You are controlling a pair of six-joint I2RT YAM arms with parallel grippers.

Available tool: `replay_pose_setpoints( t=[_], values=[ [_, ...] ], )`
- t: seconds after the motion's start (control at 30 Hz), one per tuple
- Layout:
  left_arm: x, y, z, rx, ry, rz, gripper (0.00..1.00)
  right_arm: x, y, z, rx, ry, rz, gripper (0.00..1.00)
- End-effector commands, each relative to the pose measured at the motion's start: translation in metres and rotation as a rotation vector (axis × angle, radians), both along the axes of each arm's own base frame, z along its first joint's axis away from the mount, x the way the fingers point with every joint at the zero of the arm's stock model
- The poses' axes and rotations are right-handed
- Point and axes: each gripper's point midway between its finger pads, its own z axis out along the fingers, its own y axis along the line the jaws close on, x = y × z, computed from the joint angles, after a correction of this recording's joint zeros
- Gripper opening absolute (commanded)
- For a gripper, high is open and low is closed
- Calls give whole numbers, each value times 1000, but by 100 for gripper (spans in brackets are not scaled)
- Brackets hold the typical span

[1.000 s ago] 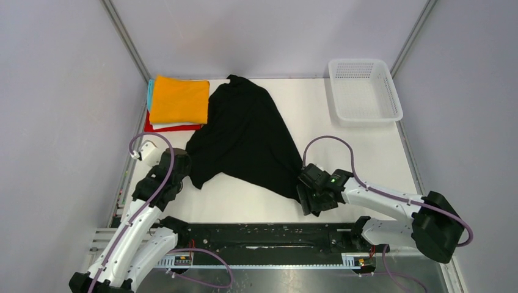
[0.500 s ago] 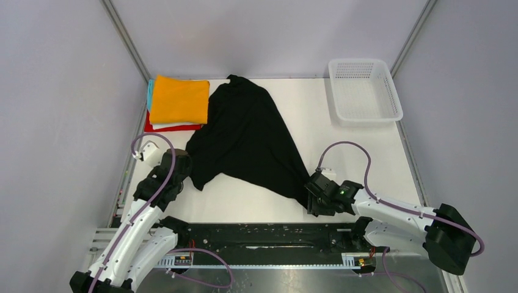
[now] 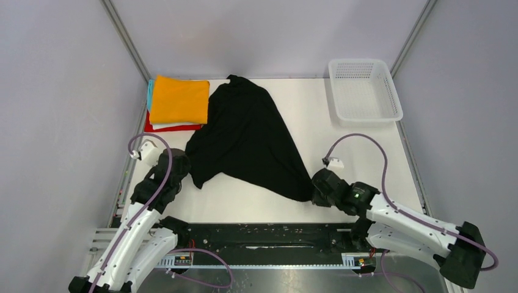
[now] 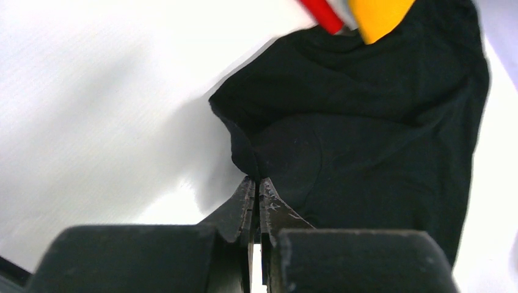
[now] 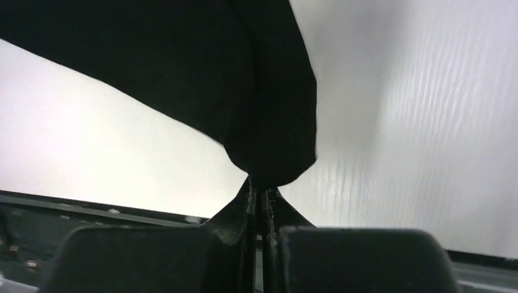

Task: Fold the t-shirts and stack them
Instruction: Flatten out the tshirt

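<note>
Overhead view, frame centre: black t-shirt (image 3: pixel 247 137) lies on the white table (image 3: pixel 366 152) in a rough triangle. The narrow apex points to the upper centre of the frame, at the far table edge. The wide base faces the bottom of the frame. Long axis runs diagonally from the apex down to the lower-right corner. Cloth is matte and soft, with shallow folds. The lower edge bows upward between its two held corners.

The left gripper (image 4: pixel 256 183) has its fingers pressed together, with a thin fold of the shirt's lower-left corner pinched at the tips.

The right gripper (image 5: pixel 258 186) is likewise closed tight on the lower-right corner, which bunches into a rounded lobe.

Upper left: a stack of flat folded rectangles, just beside the black cloth's left edge.
- orange t-shirt (image 3: pixel 179 99) on top
- white t-shirt (image 3: pixel 177 125), red t-shirt (image 3: pixel 149 125) and teal t-shirt (image 3: pixel 149 91) showing only as edges beneath

Upper right: rigid white mesh basket (image 3: pixel 364 90), well apart from the shirt.
</note>
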Motion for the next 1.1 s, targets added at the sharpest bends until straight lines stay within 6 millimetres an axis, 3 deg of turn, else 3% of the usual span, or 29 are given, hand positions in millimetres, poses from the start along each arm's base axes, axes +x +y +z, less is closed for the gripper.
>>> replay_pose_setpoints(
  t=[0.0,0.17,0.3,0.4,0.57,0.73,0.9,1.07],
  values=[
    [27,-6,71,-57,-217,3,0,53,-10,76,-28,-279,-35,0],
    [43,-7,160,-69,-438,-8,0,96,-19,152,49,-492,-85,0],
    [39,-2,243,-41,-624,-30,0,104,-40,224,39,-676,-130,0],
    [21,7,305,-27,-759,-26,0,99,-65,275,29,-796,-200,0],
    [-20,11,403,7,-991,-95,0,77,-96,352,97,-973,-257,0],
    [-66,10,473,56,-1124,-195,0,38,-114,410,181,-1097,-174,0],
    [-118,4,517,53,-1278,-307,0,-5,-128,450,347,-1219,-125,0],
    [-164,-1,549,54,-1409,-401,0,-36,-124,476,426,-1260,10,0]
  ],
)
